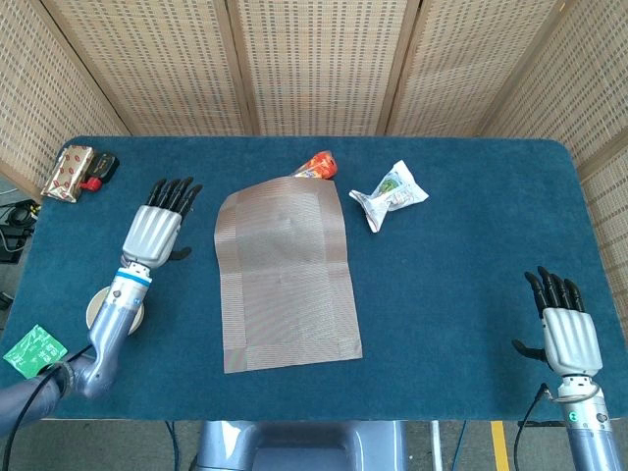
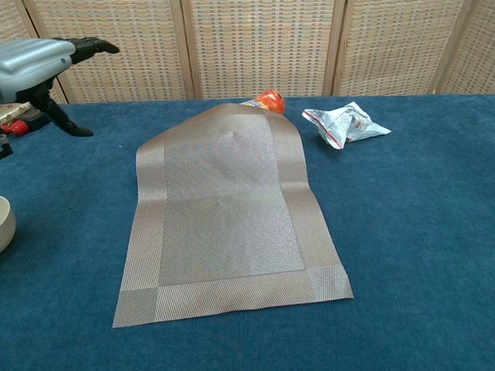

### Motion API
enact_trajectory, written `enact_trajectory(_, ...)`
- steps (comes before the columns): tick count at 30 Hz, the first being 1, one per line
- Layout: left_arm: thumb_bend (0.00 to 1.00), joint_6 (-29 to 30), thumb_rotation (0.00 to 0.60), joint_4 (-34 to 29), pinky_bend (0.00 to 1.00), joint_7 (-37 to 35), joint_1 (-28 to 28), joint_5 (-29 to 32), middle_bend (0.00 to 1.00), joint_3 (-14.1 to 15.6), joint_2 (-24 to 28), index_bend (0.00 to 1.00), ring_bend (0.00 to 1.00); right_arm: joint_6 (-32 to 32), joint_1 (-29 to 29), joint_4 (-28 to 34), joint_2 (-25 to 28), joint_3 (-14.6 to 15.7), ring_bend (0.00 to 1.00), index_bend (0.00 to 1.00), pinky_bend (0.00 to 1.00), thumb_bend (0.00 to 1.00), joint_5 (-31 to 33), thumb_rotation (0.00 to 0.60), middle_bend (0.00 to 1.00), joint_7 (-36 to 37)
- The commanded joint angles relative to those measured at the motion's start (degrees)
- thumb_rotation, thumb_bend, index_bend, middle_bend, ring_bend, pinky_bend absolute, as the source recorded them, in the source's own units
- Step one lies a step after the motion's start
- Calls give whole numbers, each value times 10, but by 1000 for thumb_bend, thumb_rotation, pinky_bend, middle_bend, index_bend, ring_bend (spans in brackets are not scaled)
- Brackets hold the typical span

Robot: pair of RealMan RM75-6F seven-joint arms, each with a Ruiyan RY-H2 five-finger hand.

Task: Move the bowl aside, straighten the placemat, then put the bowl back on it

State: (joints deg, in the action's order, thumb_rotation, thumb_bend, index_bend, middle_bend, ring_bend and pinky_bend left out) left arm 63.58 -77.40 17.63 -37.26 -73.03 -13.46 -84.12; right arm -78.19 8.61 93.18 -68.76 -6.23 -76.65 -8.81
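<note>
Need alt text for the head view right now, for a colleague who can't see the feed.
A grey woven placemat lies unfolded mid-table, its far edge draped over an orange bottle. The left hand hovers open beside its left edge, its forearm above a bowl; the right hand waits open at the table's near right. A crumpled snack bag lies right of the mat's far end.

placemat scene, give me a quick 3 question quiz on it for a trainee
1. True or false: the bowl sits on the placemat.
2. What lies under the placemat's far edge? A) orange bottle B) green packet C) crumpled wrapper
3. Fill in: the left hand holds ____.

Key:
1. False. It stands on the table, left of the placemat.
2. A. The orange bottle pokes out from under it; the crumpled wrapper lies apart, to the right.
3. Nothing. Its fingers are spread, beside the placemat, not touching it.
</note>
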Motion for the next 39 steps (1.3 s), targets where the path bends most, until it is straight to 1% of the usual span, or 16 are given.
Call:
enact_trajectory(1,38,69,600,-88,0,7,68,-41,0,57,59,0,0,1,1,-1,-6,6,0,0,0,66,-6,600,0,-9)
enact_trajectory(3,38,95,600,-105,0,17,90,-53,0,74,68,0,0,1,2,-3,-10,10,0,0,0,62,-11,600,0,-14)
enact_trajectory(5,38,127,600,-121,0,32,119,-66,0,97,76,0,0,4,3,-7,-16,13,0,0,0,59,-15,600,0,-18)
enact_trajectory(9,38,183,600,-133,0,37,169,-90,0,132,83,0,0,6,6,-18,-26,19,0,0,0,36,-25,600,0,-21)
enact_trajectory(12,34,207,600,-126,0,33,196,-103,0,150,89,0,0,1,7,-24,-32,23,0,0,0,1,-40,600,0,-21)
enact_trajectory(14,31,220,600,-122,0,28,211,-106,0,157,93,0,0,-4,7,-27,-36,28,0,0,0,0,-52,600,0,-26)
enact_trajectory(18,28,249,600,-111,0,4,241,-129,0,175,105,0,0,-11,11,-27,-55,49,0,0,0,0,-102,600,0,-31)
enact_trajectory(21,28,265,600,-106,0,-9,251,-143,0,176,107,0,0,-9,14,-29,-78,64,0,0,0,0,-131,600,0,-35)
enact_trajectory(24,29,273,600,-105,0,-21,259,-151,0,175,112,0,0,10,24,-26,-107,75,0,0,0,0,-145,600,0,-45)
enact_trajectory(26,28,273,600,-108,0,-26,261,-153,0,173,115,0,0,34,37,-30,-135,79,0,0,0,0,-151,600,0,-67)
enact_trajectory(29,28,273,600,-111,0,-31,264,-157,0,171,118,0,0,56,49,-39,-172,79,0,0,0,0,-153,600,0,-88)
enact_trajectory(33,28,272,600,-112,0,-34,267,-162,0,169,120,0,0,78,64,-54,-220,73,0,0,0,0,-149,600,0,-95)
enact_trajectory(37,28,268,600,-111,0,-41,269,-164,0,164,121,0,0,104,76,-77,-266,59,0,0,0,0,-121,600,0,-108)
enact_trajectory(39,28,264,600,-109,0,-43,269,-164,0,162,122,0,0,111,80,-85,-279,55,0,0,0,0,-113,600,0,-113)
